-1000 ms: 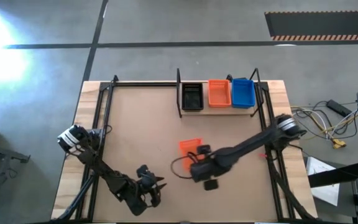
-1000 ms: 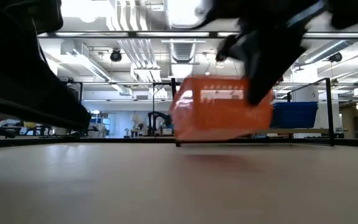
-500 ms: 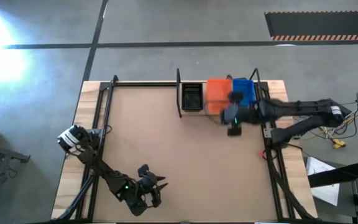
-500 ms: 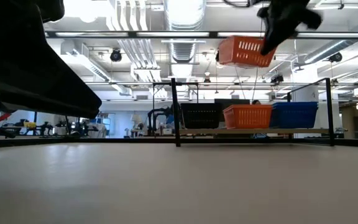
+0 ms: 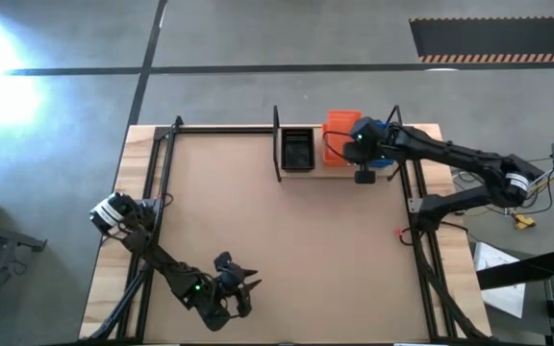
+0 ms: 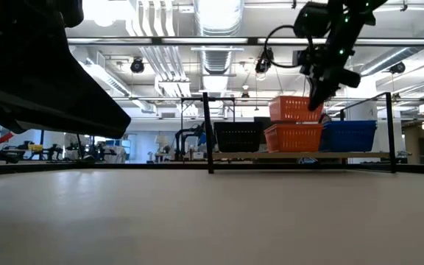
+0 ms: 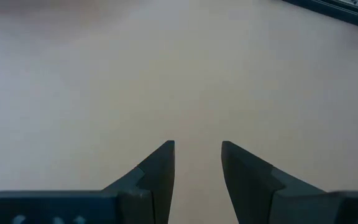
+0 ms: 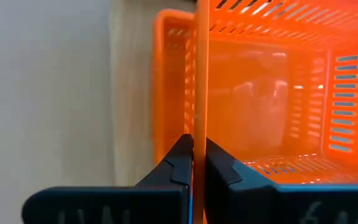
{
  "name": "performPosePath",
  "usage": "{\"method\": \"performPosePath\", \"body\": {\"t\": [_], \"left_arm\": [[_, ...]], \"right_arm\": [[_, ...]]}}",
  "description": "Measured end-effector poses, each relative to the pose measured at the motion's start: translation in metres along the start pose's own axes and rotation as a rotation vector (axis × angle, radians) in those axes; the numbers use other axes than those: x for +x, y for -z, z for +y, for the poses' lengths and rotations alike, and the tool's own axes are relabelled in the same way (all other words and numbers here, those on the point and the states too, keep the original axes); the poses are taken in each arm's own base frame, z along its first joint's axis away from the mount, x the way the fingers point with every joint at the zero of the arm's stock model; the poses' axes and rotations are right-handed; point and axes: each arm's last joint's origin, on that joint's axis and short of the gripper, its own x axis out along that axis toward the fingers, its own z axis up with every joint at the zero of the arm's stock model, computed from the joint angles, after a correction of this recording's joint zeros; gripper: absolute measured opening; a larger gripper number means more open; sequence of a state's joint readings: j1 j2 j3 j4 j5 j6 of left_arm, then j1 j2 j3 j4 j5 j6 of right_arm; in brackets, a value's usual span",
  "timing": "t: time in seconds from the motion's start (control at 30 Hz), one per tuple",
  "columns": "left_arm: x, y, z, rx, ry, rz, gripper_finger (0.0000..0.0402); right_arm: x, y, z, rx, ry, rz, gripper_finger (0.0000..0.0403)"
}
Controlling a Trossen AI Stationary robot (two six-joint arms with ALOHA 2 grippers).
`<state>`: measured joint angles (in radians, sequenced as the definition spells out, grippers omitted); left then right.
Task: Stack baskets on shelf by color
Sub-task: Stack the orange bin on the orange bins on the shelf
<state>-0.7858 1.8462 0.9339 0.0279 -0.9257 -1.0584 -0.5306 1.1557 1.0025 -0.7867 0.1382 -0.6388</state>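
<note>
My right gripper [image 5: 360, 154] [image 6: 317, 101] is over the shelf [image 6: 359, 154] at the table's far edge, shut on an orange basket [image 6: 294, 109] [image 5: 340, 128]. That basket hangs right over a second orange basket [image 6: 293, 137], which stands on the plank between a black basket [image 5: 297, 151] [image 6: 237, 137] and a blue basket [image 6: 348, 135]. My arm hides most of the blue one in the high view. Whether the two orange baskets touch, I cannot tell. My left gripper [image 5: 242, 283] [image 7: 197, 149] is open over bare table near the near edge. My right gripper pinches the rim of the orange basket's near wall, one finger [image 8: 182, 155] outside and one inside. The fingers come from above, pointing down. The basket is upright and about level, directly over the orange basket on the shelf.
Black metal uprights [image 6: 207, 132] [image 6: 391, 132] frame the shelf, and black rails [image 5: 162, 173] run along the table's sides. The brown tabletop [image 5: 287, 240] stretches between the arms. Cables [image 5: 508, 192] lie beyond the right edge.
My right gripper has carried the orange basket from the table's middle up and toward the far edge, high over the shelf. It has then come down, so the basket now hangs just over the orange basket on the plank. It has stayed shut.
</note>
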Motion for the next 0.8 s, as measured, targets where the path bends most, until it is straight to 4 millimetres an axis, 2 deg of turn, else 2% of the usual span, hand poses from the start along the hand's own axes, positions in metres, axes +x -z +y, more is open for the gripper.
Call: {"method": "performPosePath", "body": {"t": [0.57,0.67,0.8], "left_arm": [[0.002,-0.001,0.001,-0.004,-0.005,-0.002,0.0116],[0.002,-0.001,0.001,-0.004,-0.006,-0.001,0.0116],[0.002,-0.001,0.001,-0.004,-0.006,-0.001,0.0116]], "right_arm": [[0.014,0.009,0.01,0.051,-0.065,0.021,0.0012],[0.014,0.009,0.01,0.06,-0.062,0.018,0.0027],[0.014,0.009,0.01,0.066,-0.061,0.017,0.0069]]}}
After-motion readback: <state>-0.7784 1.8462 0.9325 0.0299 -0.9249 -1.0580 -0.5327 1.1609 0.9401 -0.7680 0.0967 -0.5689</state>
